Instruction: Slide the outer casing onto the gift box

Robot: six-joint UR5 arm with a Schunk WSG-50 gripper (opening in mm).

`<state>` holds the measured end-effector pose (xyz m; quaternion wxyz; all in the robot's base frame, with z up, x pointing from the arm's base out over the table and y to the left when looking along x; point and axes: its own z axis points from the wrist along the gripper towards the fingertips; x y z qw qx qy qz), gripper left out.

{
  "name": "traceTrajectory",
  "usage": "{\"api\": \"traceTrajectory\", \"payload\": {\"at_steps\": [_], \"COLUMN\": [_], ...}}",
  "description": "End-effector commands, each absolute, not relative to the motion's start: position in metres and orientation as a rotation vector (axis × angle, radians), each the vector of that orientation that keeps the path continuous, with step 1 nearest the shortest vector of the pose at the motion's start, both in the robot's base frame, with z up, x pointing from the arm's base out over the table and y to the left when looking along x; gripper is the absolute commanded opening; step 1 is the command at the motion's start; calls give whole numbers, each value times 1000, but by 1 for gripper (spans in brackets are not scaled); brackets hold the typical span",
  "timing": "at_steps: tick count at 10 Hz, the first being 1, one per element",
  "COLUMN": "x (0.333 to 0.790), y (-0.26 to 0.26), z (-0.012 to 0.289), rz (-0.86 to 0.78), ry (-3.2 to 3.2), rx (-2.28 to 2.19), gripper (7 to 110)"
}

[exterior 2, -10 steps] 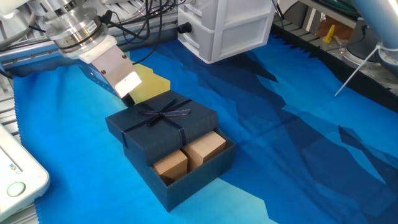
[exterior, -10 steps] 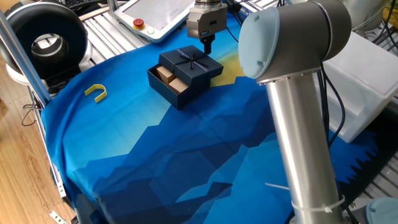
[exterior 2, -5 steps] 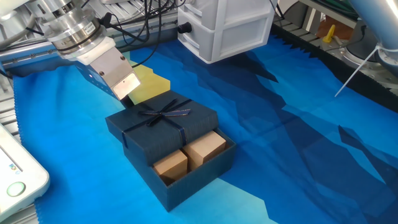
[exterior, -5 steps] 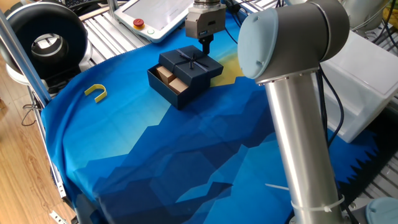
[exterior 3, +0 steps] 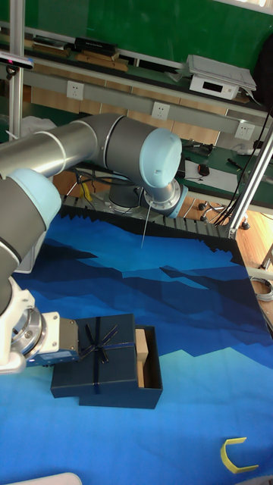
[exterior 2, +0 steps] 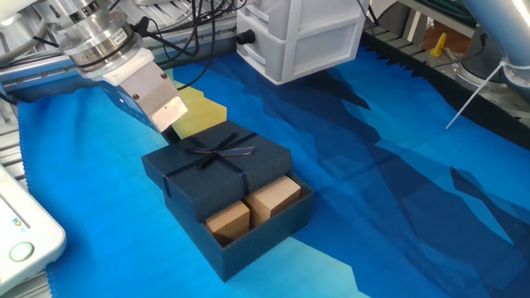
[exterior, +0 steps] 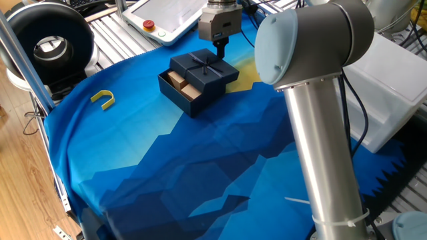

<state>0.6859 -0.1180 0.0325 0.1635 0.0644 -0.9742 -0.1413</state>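
**Casing partway on, tool at its back edge**

Almost nothing has moved since a second ago: the tool has shifted a touch at the casing's rear, and the casing sits about where it was.

From one fixed view, you see the tool (exterior: 221,45) at the far edge of the outer casing (exterior: 205,68), which covers only part of the gift box (exterior: 179,88); tan blocks show at the uncovered end.

From the other fixed view, the tool (exterior 2: 168,126) sits just behind the outer casing (exterior 2: 219,164). The gift box (exterior 2: 263,223) extends away from it, so your push runs along that line. The jaws are nearly together.

From the tall fixed view, the tool (exterior 3: 70,339) meets the casing's left side on the blue surface (exterior 3: 174,303); the contact itself is unclear.
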Motion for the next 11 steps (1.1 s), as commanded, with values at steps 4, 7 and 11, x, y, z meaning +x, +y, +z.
{"api": "traceTrajectory", "payload": {"at_steps": [4,7,11], "x": [686,686,686], "y": [-113,-111,-105], "z": [35,36,38], "rz": [-434,-444,-467], "ry": [-2774,-2771,-2763], "rx": [178,175,165], "gripper": [7,7,7]}}
